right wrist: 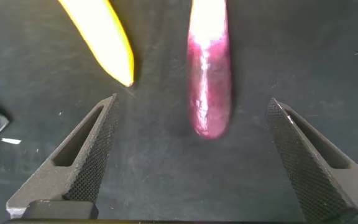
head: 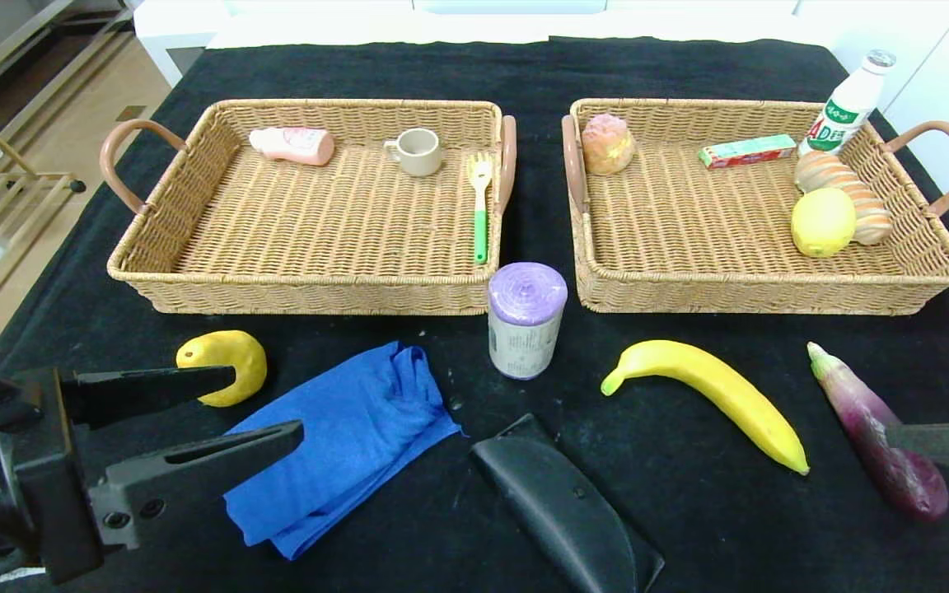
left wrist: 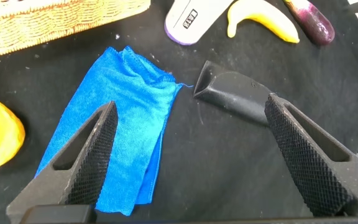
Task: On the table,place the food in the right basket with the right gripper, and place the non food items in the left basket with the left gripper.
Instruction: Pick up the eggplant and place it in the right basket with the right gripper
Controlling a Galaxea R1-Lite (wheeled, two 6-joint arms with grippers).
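Right gripper (right wrist: 191,162) spread wide, lower right of head view, straddling eggplant (right wrist: 209,81). Glossy, probably slippery, firm; best pinched mid-belly. Left gripper (left wrist: 191,162) spread over blue cloth (left wrist: 120,118).

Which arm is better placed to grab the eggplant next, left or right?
Right. The right tool hangs open just above the eggplant, whose end lies between its jaws. The left tool is across the table, open over the blue cloth.
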